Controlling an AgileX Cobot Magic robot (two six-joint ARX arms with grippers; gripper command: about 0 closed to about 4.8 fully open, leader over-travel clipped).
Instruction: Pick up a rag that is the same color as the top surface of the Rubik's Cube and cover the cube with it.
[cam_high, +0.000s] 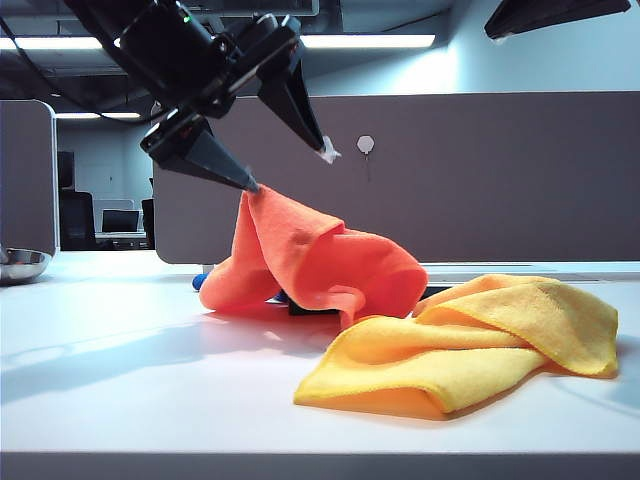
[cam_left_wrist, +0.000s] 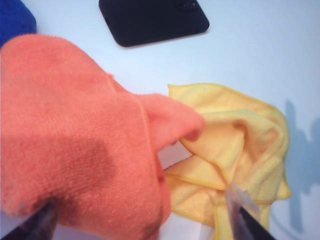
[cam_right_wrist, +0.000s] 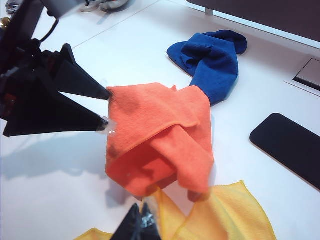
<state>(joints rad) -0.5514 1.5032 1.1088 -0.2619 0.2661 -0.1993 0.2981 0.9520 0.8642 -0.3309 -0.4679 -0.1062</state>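
Note:
The orange rag (cam_high: 320, 262) lies in a heap on the white table, one corner lifted to a peak. That corner clings to one fingertip (cam_high: 250, 187) of my left gripper (cam_high: 288, 170), which is open wide above it; nothing is between the jaws. The rag (cam_left_wrist: 75, 140) fills the left half of the left wrist view, with the open left gripper (cam_left_wrist: 142, 220) astride it. In the right wrist view the rag (cam_right_wrist: 160, 135) meets the left gripper (cam_right_wrist: 106, 107) at its corner. My right gripper (cam_right_wrist: 142, 220) is shut, held high above the table. The Rubik's Cube is hidden.
A larger yellow cloth (cam_high: 480, 340) lies crumpled right of the rag, touching it. A dark blue cloth (cam_right_wrist: 210, 57) sits beyond the rag, and a flat black pad (cam_right_wrist: 287, 147) lies nearby. A metal bowl (cam_high: 20, 264) stands at the far left.

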